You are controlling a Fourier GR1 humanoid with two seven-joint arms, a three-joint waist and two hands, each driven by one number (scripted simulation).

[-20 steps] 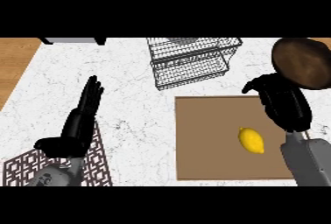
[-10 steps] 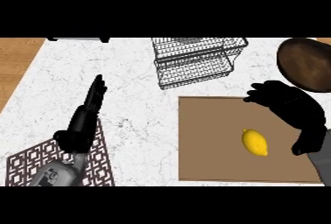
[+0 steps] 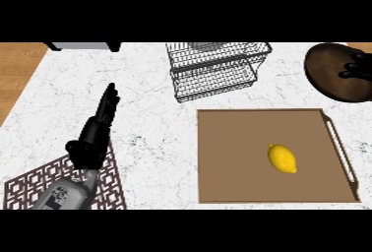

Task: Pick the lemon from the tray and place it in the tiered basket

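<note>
The left hand [image 3: 93, 135] shows at the view's left, above the white marble counter [image 3: 145, 98]. Its fingers [image 3: 109, 98] are straight and together, pointing away from the robot. It holds nothing. Its grey forearm [image 3: 64, 194] enters from the lower left edge and lies over a dark lattice mat [image 3: 44, 182].

The right hand [image 3: 357, 69] shows only at the right edge, where a few dark fingers appear over a round dark brown plate [image 3: 330, 74]. Whether these fingers are open or curled cannot be told. Nothing is seen in that hand.

The lemon [image 3: 282, 158] lies on the brown tray [image 3: 240, 147], at about the tray's centre. It is well right of the left hand and nearer the robot than the right hand, apart from both. Nothing touches it. A pale handle [image 3: 341, 152] runs along the tray's right side.

The tiered wire basket [image 3: 214, 69] stands beyond the tray, ahead and to the right of the left hand, left of the plate. No item is seen in the basket. A strip of wooden surface [image 3: 15, 69] shows beyond the counter's left edge, left of the left hand.
</note>
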